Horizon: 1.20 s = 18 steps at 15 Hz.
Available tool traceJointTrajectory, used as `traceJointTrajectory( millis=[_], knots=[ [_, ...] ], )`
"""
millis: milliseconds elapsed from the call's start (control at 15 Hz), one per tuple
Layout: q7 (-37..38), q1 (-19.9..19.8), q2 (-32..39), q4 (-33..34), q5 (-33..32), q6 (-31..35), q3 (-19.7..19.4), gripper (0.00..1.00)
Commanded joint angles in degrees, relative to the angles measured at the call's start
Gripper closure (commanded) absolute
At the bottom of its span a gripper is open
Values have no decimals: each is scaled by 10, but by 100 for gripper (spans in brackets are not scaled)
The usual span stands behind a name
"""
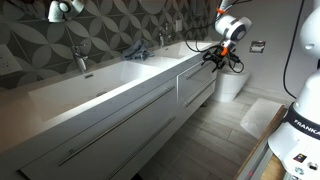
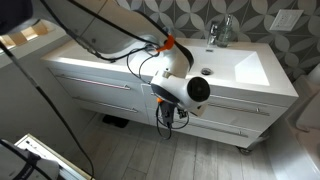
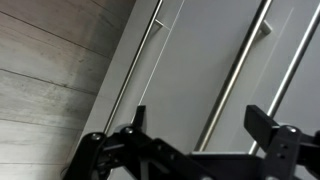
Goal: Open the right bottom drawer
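The right bottom drawer [image 1: 197, 93] is a white glossy front under its matching upper front; it looks shut in both exterior views [image 2: 232, 127]. My gripper [image 1: 211, 58] hangs close in front of this small unit and is mostly hidden behind the wrist in an exterior view [image 2: 168, 115]. In the wrist view my gripper [image 3: 200, 112] is open, and a chrome bar handle [image 3: 228, 90] runs between its fingertips without touching them. I cannot tell which drawer this handle belongs to. More chrome handles lie parallel on either side of it.
The wider unit with long white drawers [image 1: 110, 120] stands beside the small one [image 2: 100, 95]. A toilet [image 1: 231, 85] stands past the vanity's end. Black cables [image 2: 110, 35] hang from the arm. A wood-look floor [image 3: 50, 80] lies below the drawers.
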Motion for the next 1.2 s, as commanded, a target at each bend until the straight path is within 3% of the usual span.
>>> traceJointTrajectory(
  millis=[0, 867, 933, 1133],
  knots=[
    [63, -33, 119, 116, 17, 25, 23, 0],
    [205, -176, 397, 458, -66, -102, 67, 0],
    [170, -154, 348, 378, -41, -78, 53, 0],
    [182, -166, 381, 423, -50, -86, 59, 0]
  ],
)
